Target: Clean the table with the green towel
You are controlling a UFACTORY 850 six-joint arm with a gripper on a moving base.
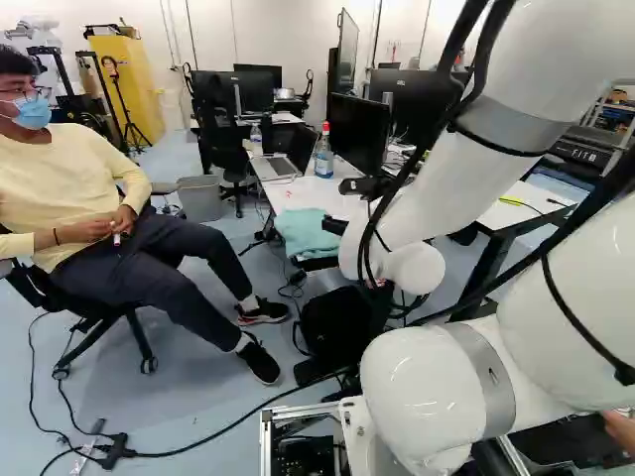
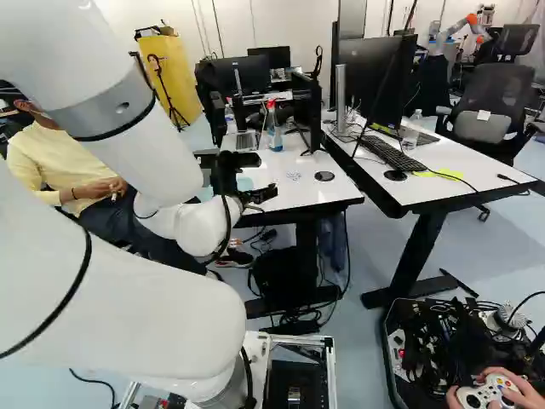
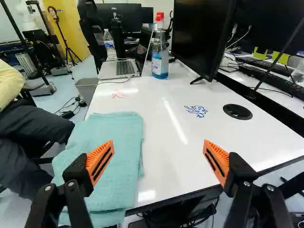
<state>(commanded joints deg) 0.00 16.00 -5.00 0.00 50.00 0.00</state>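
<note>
The gripper [image 2: 258, 177] is over the near end of the white table [image 2: 298, 192] in the right base view. In the wrist view the gripper [image 3: 158, 154] stands wide open, nothing between its orange-padded fingers. A light green-blue towel [image 3: 107, 152] lies folded on the table's near corner and hangs over its edge, beneath and beside one finger. It also shows in the left base view, the towel [image 1: 306, 234] left of the arm. Ahead of the gripper, the tabletop bears a blue scribble [image 3: 196, 110] and a fainter red scribble [image 3: 119, 95].
Farther along the table stand a spray bottle [image 3: 160, 61], a laptop [image 3: 118, 69] and a monitor [image 3: 202, 35]. A round black cable cover [image 3: 237, 111] is set in the top. A person [image 1: 79, 188] sits close beside the towel's side. A second desk [image 2: 426, 175] adjoins at the right.
</note>
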